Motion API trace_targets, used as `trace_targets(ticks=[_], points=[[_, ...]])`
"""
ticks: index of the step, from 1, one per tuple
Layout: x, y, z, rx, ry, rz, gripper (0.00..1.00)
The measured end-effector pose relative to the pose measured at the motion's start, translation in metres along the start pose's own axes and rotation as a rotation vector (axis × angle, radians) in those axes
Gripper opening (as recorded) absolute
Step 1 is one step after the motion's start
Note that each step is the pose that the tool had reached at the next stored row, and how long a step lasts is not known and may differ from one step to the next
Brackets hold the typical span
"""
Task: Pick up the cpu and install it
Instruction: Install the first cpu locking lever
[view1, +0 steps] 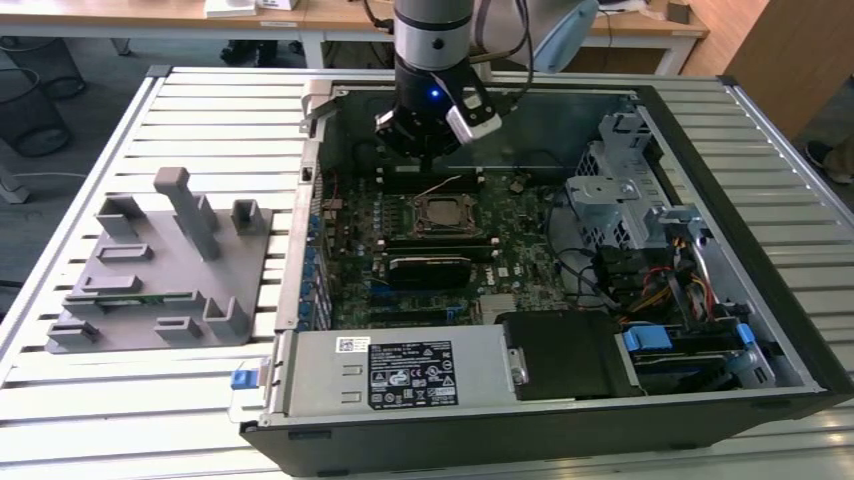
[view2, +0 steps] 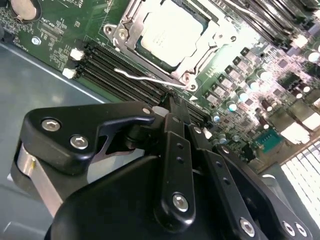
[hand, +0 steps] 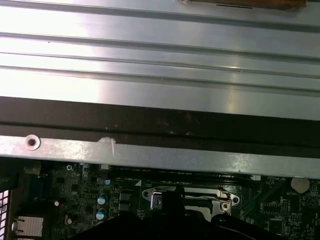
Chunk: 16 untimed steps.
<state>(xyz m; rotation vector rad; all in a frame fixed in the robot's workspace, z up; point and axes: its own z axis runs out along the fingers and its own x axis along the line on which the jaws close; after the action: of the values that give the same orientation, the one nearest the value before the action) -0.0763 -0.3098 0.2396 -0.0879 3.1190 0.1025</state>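
The cpu (view2: 169, 31) lies flat in its socket (view2: 197, 55) on the motherboard (view1: 527, 235) inside the open computer case (view1: 707, 150), its pale metal top facing up and framed by the socket's metal bracket; in the exterior view it shows as a small square (view1: 442, 212) near the middle of the board. A thin wire lever (view2: 147, 78) runs along one edge of the socket, just beside the black memory slots (view2: 107, 65). The gripper (view1: 424, 150) hangs inside the case over the far part of the board, just beyond the socket and apart from the cpu. In the second wrist view the black jaws (view2: 175, 117) stand close together with nothing between them, their tips over the memory slots next to the lever. The first wrist view shows the case's rim (hand: 150, 155) and the ribbed metal worktop (hand: 160, 65) beyond it. The case rests on that slatted worktop (view1: 107, 400), and a grey fixture (view1: 154, 270) with upright blocks sits at the exterior view's left, well apart from the case.
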Motion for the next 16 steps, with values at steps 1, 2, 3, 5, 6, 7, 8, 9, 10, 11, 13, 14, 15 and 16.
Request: trace_targets(ticks=[1, 2, 3, 5, 6, 7, 8, 9, 10, 11, 13, 14, 15, 16], points=[[0.0, -0.0001, 0.0007, 0.0001, 0.0001, 0.0, 0.11], [0.0, -0.0002, 0.0012, 0.0, 0.0, 0.0, 0.11], [-0.0002, -0.0002, 0.0018, 0.0001, 0.0001, 0.0, 0.11], [-0.0027, -0.0004, 0.0031, 0.0002, 0.0002, 0.0, 0.11], [-0.0049, -0.0006, 0.004, 0.0002, 0.0004, 0.0, 0.11], [-0.0066, -0.0008, 0.0051, 0.0, 0.0005, 0.0, 0.11], [-0.0078, -0.001, 0.0063, 0.0, 0.0005, 0.0, 0.11], [-0.0093, -0.0011, 0.0074, 0.0, 0.0005, -0.001, 0.11], [-0.0104, -0.0012, 0.0082, 0.0001, 0.0006, -0.003, 0.11], [-0.011, -0.0013, 0.0089, -0.0001, 0.0007, -0.005, 0.11], [-0.0113, -0.0013, 0.0097, -0.0001, 0.0009, -0.009, 0.11], [-0.0116, -0.0014, 0.0099, 0.0002, 0.0007, -0.009, 0.11], [-0.013, -0.0014, 0.0103, 0.0004, 0.0007, -0.01, 0.11], [-0.014, -0.0013, 0.0108, 0.0002, 0.0005, -0.01, 0.11]])
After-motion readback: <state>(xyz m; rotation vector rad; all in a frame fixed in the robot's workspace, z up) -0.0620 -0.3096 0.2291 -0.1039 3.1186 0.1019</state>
